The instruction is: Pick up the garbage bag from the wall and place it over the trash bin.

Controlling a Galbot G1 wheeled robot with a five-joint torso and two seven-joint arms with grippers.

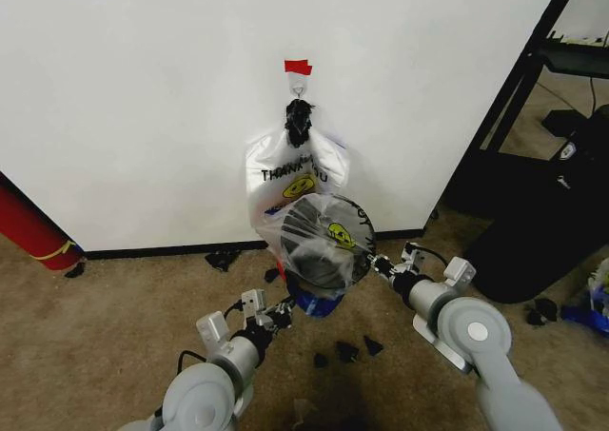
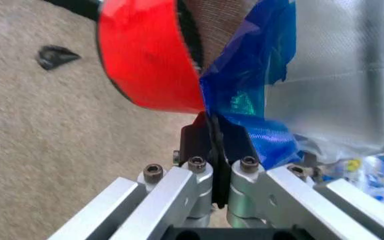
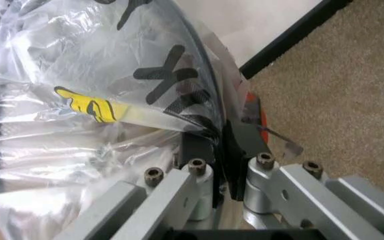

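Trash bin: a round black mesh basket with a red base, standing on the carpet between the two grippers, just in front of the wall. It stands upright, so the round mouth faces upward.
Garbage bag: thin whitish plastic stretched over the bin's mouth and sides; a yellow smiley print sits on the upper right of the covered opening, and a blue patch hangs under the bin's lower edge.
Left gripper: at the bin's lower left; in the left wrist view its fingers are pressed together, pinching the blue plastic right beside the red base.
Right gripper: at the bin's right side; its fingers are closed tight on the bag film where it wraps the black rim.
Wall: white with a black baseboard; a second bag printed "THANK YOU" hangs from a hook under a red tape strip, directly behind the bin.
Floor: brown carpet with small black scraps below the bin.
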